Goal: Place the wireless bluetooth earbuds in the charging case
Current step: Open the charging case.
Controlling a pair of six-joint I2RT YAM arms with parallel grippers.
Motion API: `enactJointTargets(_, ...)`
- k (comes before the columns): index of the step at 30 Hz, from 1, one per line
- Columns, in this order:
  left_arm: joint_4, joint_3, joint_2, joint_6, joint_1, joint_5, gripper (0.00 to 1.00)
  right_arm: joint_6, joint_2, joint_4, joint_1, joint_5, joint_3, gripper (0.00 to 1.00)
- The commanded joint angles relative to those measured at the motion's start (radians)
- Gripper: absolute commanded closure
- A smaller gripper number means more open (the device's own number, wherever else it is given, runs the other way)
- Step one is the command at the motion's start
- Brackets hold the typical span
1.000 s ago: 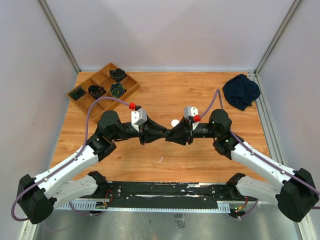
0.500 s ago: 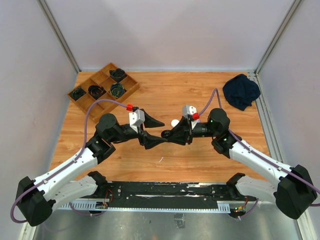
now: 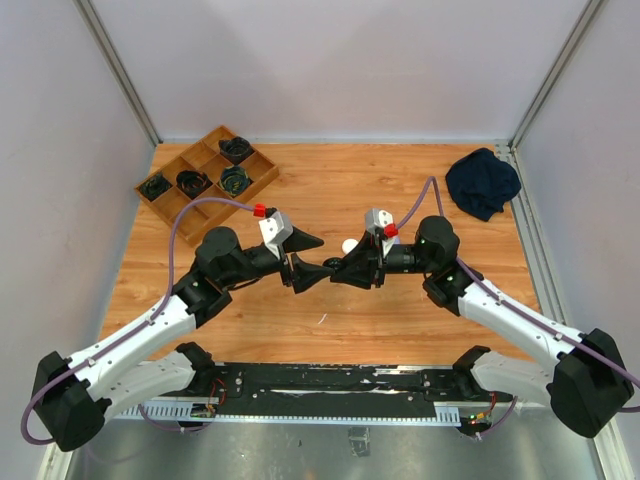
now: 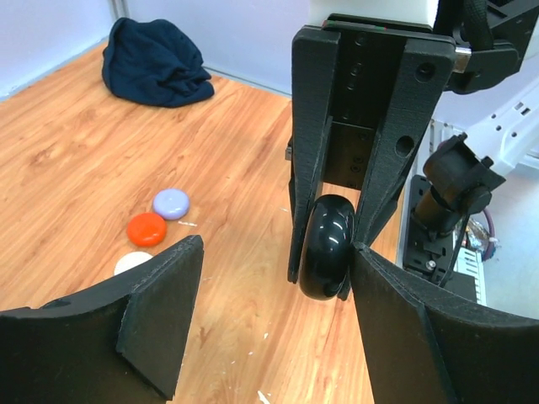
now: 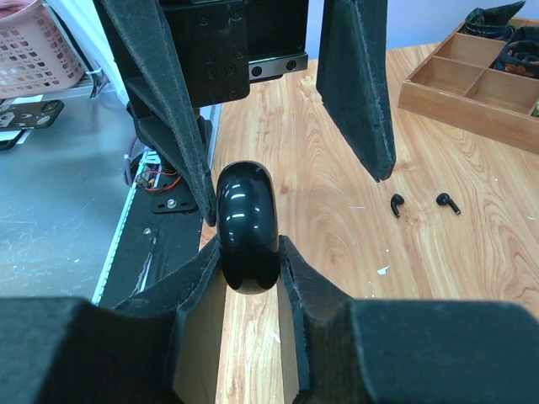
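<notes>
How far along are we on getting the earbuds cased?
Done: the black case is off the table. In hand: the right hand clamps it on edge; the left hand stands open around it, gripping nothing. Left: two black earbuds lie loose on the table, none inserted; both need picking up and seating.

Plain pale walls point(image 3: 330, 70), wooden tabletop point(image 3: 330, 190), metal corner posts point(image 3: 118, 70)

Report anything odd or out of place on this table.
Two tiny black earbuds lie loose on the wooden table, outside any case, while the right gripper clamps the glossy black round case edge-on.
</notes>
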Motion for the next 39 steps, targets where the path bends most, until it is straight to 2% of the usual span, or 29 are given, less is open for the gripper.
enactJointTargets(1,-0.009,0.028,-0.016,-0.028,-0.003,-0.122,0.25,-0.018,0.000,0.005,-0.017,-0.015,0.021,0.85)
enactJointTargets(9,-0.018,0.043,-0.041,-0.070,-0.002,-0.227,0.24,-0.040,-0.002,-0.029,-0.016,-0.013,0.017,0.85)
enactJointTargets(16,-0.029,0.044,-0.036,-0.080,-0.002,-0.256,0.21,-0.049,-0.008,-0.046,-0.017,0.001,0.012,0.85)
enactJointTargets(21,-0.049,0.041,-0.050,-0.106,-0.002,-0.312,0.16,-0.095,0.003,-0.120,-0.018,0.109,0.013,0.85)
enactJointTargets(27,-0.163,0.021,-0.036,-0.189,0.003,-0.586,0.15,-0.113,0.044,-0.127,-0.022,0.277,-0.027,0.85)
enactJointTargets(31,-0.243,0.004,-0.007,-0.275,0.034,-0.703,0.15,-0.121,0.052,-0.096,-0.023,0.373,-0.072,0.85)
enactJointTargets(35,-0.299,-0.019,0.036,-0.371,0.094,-0.746,0.17,-0.136,0.057,-0.087,-0.022,0.441,-0.100,0.85)
enactJointTargets(39,-0.298,-0.040,0.114,-0.429,0.158,-0.727,0.18,-0.144,0.065,-0.073,-0.022,0.473,-0.120,0.85)
